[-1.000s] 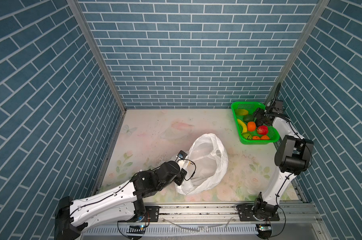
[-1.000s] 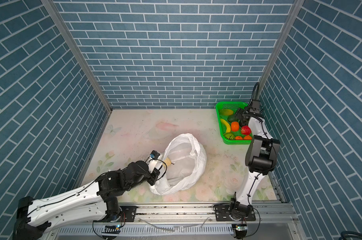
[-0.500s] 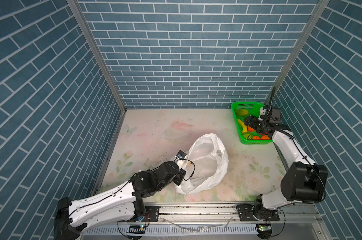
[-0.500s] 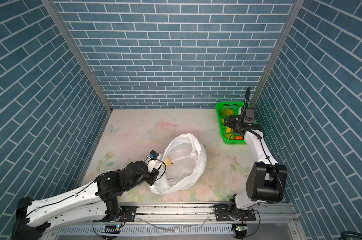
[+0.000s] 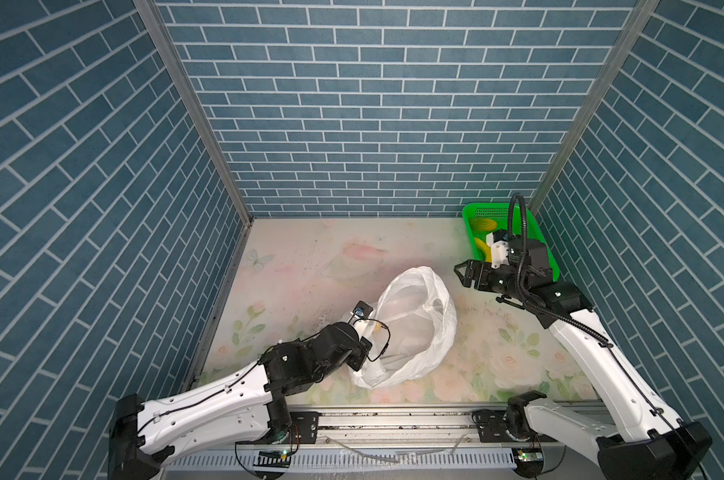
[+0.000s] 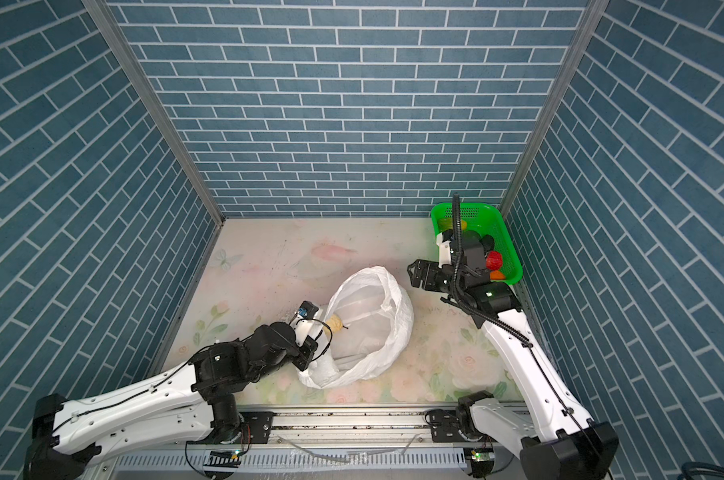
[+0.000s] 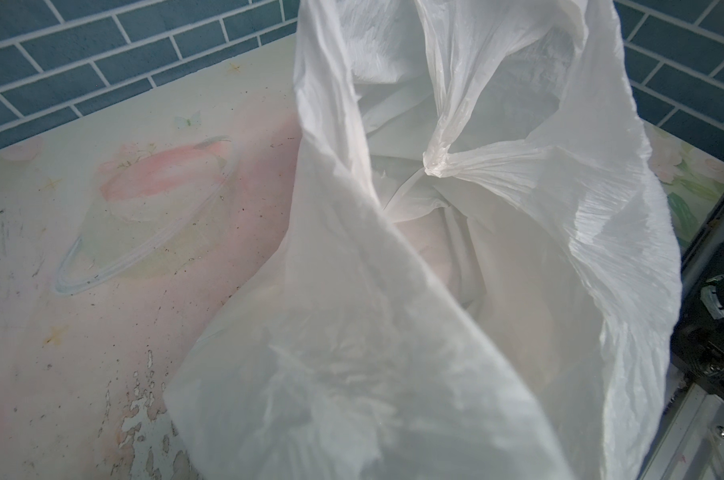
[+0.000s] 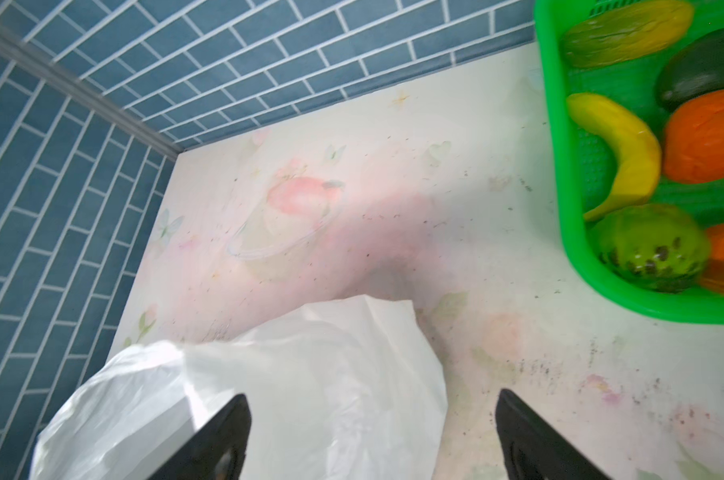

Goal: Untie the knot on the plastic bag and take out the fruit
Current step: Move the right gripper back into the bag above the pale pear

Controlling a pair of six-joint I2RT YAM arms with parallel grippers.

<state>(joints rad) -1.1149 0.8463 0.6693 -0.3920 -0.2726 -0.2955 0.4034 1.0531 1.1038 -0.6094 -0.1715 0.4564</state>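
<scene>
The plastic bag lies near the table's front middle with its mouth gaping upward. My left gripper is shut on the plastic bag's near-left rim, its fingertips hidden under the film. In the left wrist view the bag fills the middle and right of the frame. The knot is in view there, across the bag's mouth. My right gripper hangs open and empty just right of the bag's far rim. Fruit lies in the green basket.
The basket stands in the back right corner against the brick walls. A small tan thing shows at the bag's rim beside my left wrist; I cannot tell what it is. A metal rail runs along the table's front edge.
My right arm has swung from over the basket leftward and up to the bag's right side, its jaws opening a little wider. The left arm and the bag have stayed put.
</scene>
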